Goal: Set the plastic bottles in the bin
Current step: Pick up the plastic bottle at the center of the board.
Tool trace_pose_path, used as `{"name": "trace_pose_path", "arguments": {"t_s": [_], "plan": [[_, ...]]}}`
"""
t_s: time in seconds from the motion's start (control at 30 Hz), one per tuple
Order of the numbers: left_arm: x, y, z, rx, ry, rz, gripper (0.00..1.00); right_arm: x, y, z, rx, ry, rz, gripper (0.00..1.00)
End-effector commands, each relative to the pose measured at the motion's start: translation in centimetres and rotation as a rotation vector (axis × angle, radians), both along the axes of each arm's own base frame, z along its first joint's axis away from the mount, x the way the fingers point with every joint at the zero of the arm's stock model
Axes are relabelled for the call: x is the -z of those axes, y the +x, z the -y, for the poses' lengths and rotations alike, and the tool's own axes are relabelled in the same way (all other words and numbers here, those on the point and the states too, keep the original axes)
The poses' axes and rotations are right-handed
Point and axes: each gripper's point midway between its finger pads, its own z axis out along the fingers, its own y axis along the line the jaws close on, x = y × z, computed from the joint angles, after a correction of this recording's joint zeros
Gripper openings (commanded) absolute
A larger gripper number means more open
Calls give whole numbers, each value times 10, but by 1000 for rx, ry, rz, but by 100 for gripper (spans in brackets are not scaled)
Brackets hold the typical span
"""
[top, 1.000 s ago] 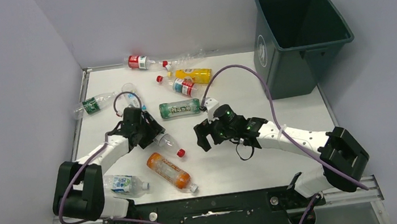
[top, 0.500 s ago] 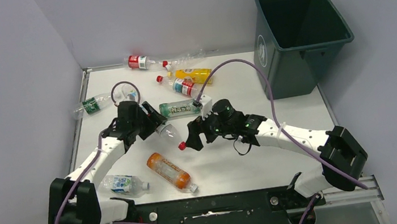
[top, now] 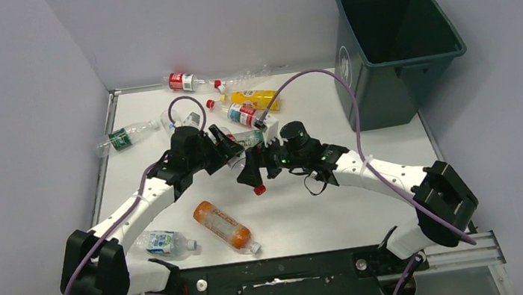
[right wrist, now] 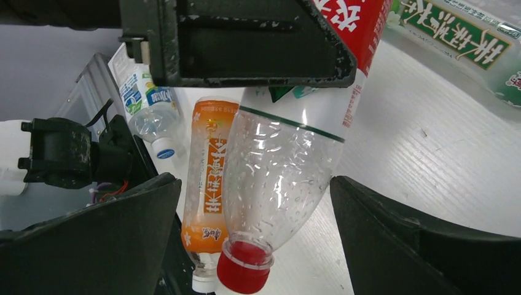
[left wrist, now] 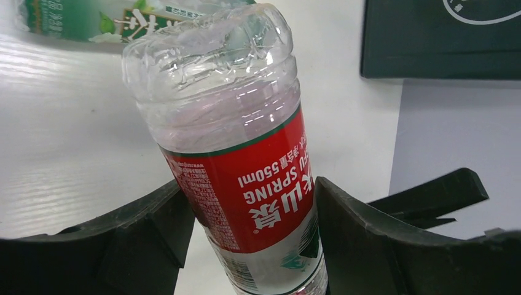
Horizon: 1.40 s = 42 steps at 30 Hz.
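Note:
My left gripper (top: 228,154) is shut on a clear bottle with a red label (top: 245,173), held cap-down above the table's middle. In the left wrist view the fingers (left wrist: 350,233) clamp the label of this bottle (left wrist: 246,153). My right gripper (top: 252,170) is open, its jaws standing on either side of the bottle's neck end (right wrist: 289,166) without touching it; the red cap (right wrist: 244,270) hangs between them. The dark green bin (top: 397,48) stands at the far right, off the table corner. Other bottles lie scattered on the table.
An orange bottle (top: 221,225) and a blue-labelled bottle (top: 165,242) lie near the front left. A green-labelled bottle (top: 122,138) lies at the left edge. A red-labelled (top: 186,81), a yellow (top: 256,99) and a green tea bottle (right wrist: 454,31) lie behind the grippers.
My left gripper has lifted the red-labelled bottle up and to the right, toward the centre. My right gripper has moved left and now brackets the bottle's cap end.

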Motion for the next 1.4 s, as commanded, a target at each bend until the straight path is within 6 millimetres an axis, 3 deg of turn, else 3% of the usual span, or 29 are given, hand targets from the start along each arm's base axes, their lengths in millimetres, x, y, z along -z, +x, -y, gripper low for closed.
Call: {"name": "trace_pose_path", "arguments": {"t_s": [0.0,0.1,0.4,0.6,0.8,0.9,1.1,1.37], "plan": [[-46,13,24,31,-102,116,65,-26,17,-11,18,63,45,98],[-50,10,31,49,-121,129,66,-23,17,-12,15,61,33,97],[-63,5,39,84,-145,174,71,-23,29,2,74,60,23,63],[-71,8,27,68,-72,202,83,-35,46,30,152,57,41,62],[-89,13,4,22,12,237,85,-59,66,64,234,15,106,61],[-92,16,-17,-22,56,227,85,-80,79,83,291,-33,171,62],[-83,15,-62,-92,97,198,86,-157,115,130,416,-27,317,63],[-66,7,-75,-95,109,161,87,-234,159,192,557,9,440,64]]}}
